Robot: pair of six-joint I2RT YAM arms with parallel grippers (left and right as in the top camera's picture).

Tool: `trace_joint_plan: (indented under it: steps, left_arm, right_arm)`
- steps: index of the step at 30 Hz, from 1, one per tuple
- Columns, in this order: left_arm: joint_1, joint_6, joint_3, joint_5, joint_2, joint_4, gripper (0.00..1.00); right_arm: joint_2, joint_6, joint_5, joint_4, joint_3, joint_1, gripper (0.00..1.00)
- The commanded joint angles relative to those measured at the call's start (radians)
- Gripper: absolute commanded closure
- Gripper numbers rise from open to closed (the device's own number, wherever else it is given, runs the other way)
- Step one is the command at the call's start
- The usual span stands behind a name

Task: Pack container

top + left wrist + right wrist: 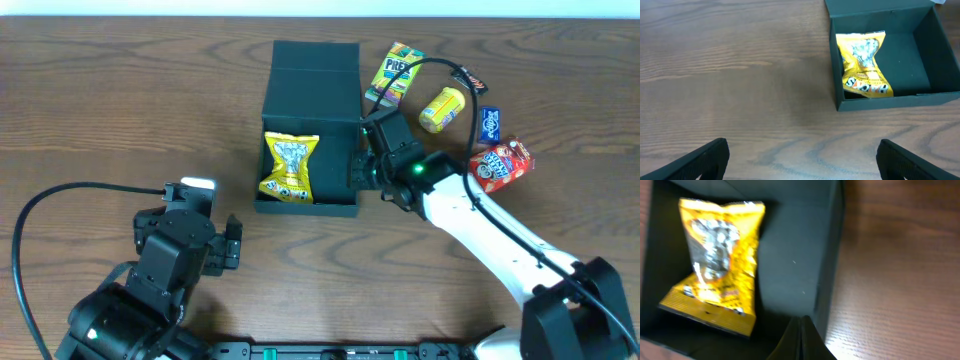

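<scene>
The black container (345, 205) sits open mid-table, its lid flap (316, 80) folded back on the far side. One yellow snack packet (290, 168) lies in its left half, also seen as the yellow packet (865, 65) and the yellow packet (717, 265). My right gripper (360, 168) is shut with nothing in it, its tips (801, 322) just inside the container's right wall (832, 255). My left gripper (234, 243) stands wide open and empty over bare wood (802, 160), in front and to the left of the container (900, 101).
Loose snacks lie right of the container: a green-yellow packet (393, 75), a yellow packet (442, 109), a small dark packet (468, 78), a blue packet (489, 124) and a red packet (501, 164). The right arm's cable arcs over them.
</scene>
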Motion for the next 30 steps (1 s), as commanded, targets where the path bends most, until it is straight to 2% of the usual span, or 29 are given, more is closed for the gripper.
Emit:
trace_joint_plan:
  steps: [1, 3, 6, 9, 10, 13, 15, 19, 24, 30]
  left_arm:
    - [0.002, 0.006, 0.015, 0.0, 0.0, -0.003, 0.05]
    - [0.002, 0.006, 0.015, 0.0, 0.0, -0.003, 0.05]
    - [0.002, 0.006, 0.015, 0.0, 0.0, -0.003, 0.05]
    - [0.002, 0.006, 0.015, 0.0, 0.0, -0.003, 0.05]
    - [0.002, 0.006, 0.015, 0.0, 0.0, -0.003, 0.05]
    - [0.002, 0.006, 0.015, 0.0, 0.0, -0.003, 0.05]
    - [0.002, 0.006, 0.015, 0.0, 0.0, -0.003, 0.05]
    - [0.002, 0.006, 0.015, 0.0, 0.0, -0.003, 0.05]
    - [0.002, 0.006, 0.015, 0.0, 0.0, -0.003, 0.05]
    - [0.002, 0.006, 0.015, 0.0, 0.0, -0.003, 0.05]
  right_arm:
    - [0.016, 0.035, 0.021, -0.016, 0.005, -0.006, 0.99]
    - [0.02, 0.042, 0.021, -0.021, 0.005, -0.006, 0.99]
    - [0.027, 0.042, 0.021, -0.021, 0.005, -0.006, 0.72]
    - [0.031, 0.042, 0.021, -0.021, 0.005, -0.006, 0.57]
    - [0.031, 0.042, 0.021, -0.021, 0.005, -0.006, 0.56]
    - [0.034, 0.041, 0.021, -0.021, 0.005, -0.006, 0.59]
    - [0.055, 0.041, 0.021, -0.025, 0.004, -0.006, 0.69]
    - [0.102, 0.041, 0.021, -0.027, 0.004, -0.006, 0.79]
    - [0.119, 0.024, 0.023, -0.031, 0.004, -0.007, 0.96]
    - [0.119, -0.013, 0.033, -0.032, 0.005, -0.008, 0.99]
